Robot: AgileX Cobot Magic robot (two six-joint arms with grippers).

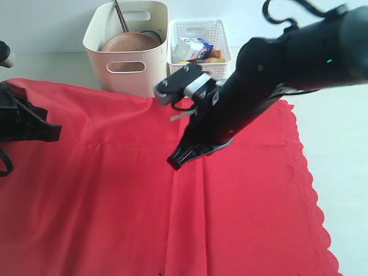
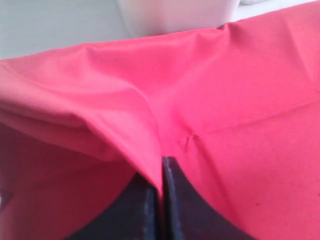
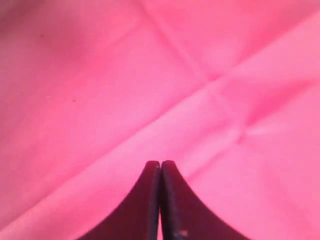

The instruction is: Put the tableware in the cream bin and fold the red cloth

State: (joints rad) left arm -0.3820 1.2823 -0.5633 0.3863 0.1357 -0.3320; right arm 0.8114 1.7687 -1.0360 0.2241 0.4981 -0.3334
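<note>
- Bin (image 1: 135, 80), beyond left hand (image 2: 161, 167): holds plate (image 1: 131, 43) and a dark utensil handle (image 1: 121, 16).
- Basket (image 1: 198, 29), beside bin: carton (image 1: 192, 47), other food.
- Cloth (image 1: 115, 195) spread over pale table (image 1: 345, 149), under both hands.
- Left hand pinches a cloth fold; right hand (image 3: 160, 167) closed, empty.

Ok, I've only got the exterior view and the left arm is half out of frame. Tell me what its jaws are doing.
Observer: In the left wrist view, the left jaws are shut on a raised fold of the red cloth.
Operator: Now check the right jaws. I can't read them from here.
Observer: In the right wrist view they're shut, tips together. No fabric shows between them, only creased cloth beyond.
</note>
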